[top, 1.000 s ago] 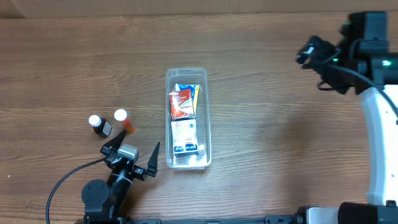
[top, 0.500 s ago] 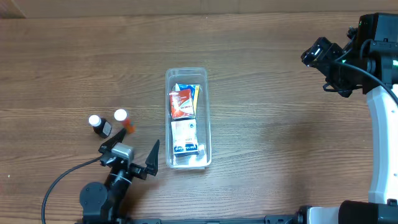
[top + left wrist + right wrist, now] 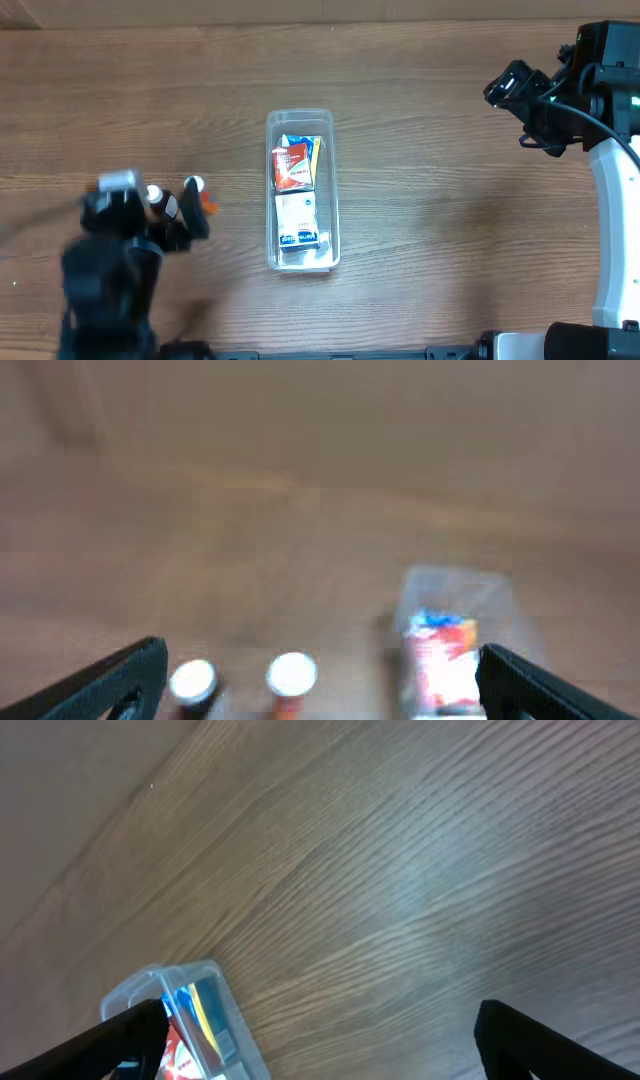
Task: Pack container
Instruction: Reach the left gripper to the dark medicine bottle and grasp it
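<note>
A brown wood-grain tabletop fills the view under soft, even light, its grain running left to right, with a paler strip beyond its far edge.

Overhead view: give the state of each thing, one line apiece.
container: open, no lid, partly packed.
red box: lying flat inside the container.
white box: lying flat inside the container.
orange bottle: capped, out on the table.
dark bottle: capped, out on the table.
left gripper: open, empty.
right gripper: open, empty.
</note>
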`<state>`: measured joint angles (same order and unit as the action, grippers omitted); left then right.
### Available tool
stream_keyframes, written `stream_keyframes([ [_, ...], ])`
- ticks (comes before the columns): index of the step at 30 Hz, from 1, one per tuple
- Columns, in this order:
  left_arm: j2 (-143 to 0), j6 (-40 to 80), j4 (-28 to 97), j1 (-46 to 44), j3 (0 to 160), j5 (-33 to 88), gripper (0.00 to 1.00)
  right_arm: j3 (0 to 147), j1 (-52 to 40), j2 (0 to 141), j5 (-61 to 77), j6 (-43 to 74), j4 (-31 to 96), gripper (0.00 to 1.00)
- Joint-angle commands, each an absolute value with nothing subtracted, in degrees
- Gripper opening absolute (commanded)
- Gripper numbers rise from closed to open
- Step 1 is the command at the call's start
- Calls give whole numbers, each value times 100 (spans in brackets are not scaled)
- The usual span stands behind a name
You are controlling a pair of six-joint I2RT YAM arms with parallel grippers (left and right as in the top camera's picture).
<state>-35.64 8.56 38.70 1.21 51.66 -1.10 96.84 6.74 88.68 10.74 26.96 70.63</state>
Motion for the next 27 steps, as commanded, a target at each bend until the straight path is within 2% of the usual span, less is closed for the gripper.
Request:
stream_keyframes([
  [1,-5339,423,4486,196,6508,-467,100,9736,683,8862,1122,2698,7039,100],
  [8,-7435,537,5568,510,7666,-489,100,9736,683,8862,1122,2700,7039,100],
  [11,-7911,1007,5621,891,7721,-364,100,9736,683,8862,1122,2698,7039,100],
  [17,-8794,1031,5986,1612,7719,534,100,9736,683,8862,1122,2698,7039,100],
  [20,-9236,1031,6025,1780,7721,607,100,9736,683,8862,1122,2698,7039,100],
  [22,-9430,1026,6064,1798,7721,628,97,9736,683,8862,1122,2700,7039,100],
  [27,-9848,963,6326,1732,7697,624,80,9736,683,8862,1122,2700,7039,100],
])
